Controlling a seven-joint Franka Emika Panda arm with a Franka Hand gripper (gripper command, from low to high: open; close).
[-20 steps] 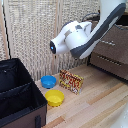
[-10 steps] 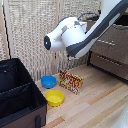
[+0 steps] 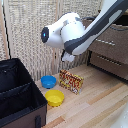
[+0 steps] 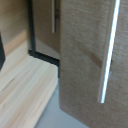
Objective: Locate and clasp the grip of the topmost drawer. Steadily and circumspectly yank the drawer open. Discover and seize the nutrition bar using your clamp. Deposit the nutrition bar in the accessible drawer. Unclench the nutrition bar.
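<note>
Right now: I hang in the air above the wooden floor (image 3: 95,100), short of the cabinet (image 3: 112,47) at the exterior view's right.
My clamp: the clamp (image 3: 67,56) points down under the white wrist; its fingertips are small and blurred there, but they are wide open. Nothing appears to be held.
Topmost drawer: the topmost drawer (image 3: 114,44) sits behind my forearm, its brown front partly hidden. I judge it already pulled out, though the arm covers too much to be sure.
Handle: a pale slim bar handle (image 4: 107,55) runs along a wood-grain panel in the wrist view; a second one (image 4: 54,17) shows further off. Which belongs to the upper drawer I cannot tell from this picture alone.
Nutrition bar: the nutrition bar (image 3: 71,81) stands on the floor just beside the blue bowl (image 3: 48,81), with the yellow bowl (image 3: 54,97) near it, well apart from the cabinet.
Also there: a black bin (image 3: 17,95) at the exterior view's left.
Step in hand: reaching for the drawer's grip.
Doing it well: I should square my fingers across the bar, one either side, centre on its middle, close fully before any pull, then draw straight out along the drawer's travel, slowly, so it does not jam or slip free.
</note>
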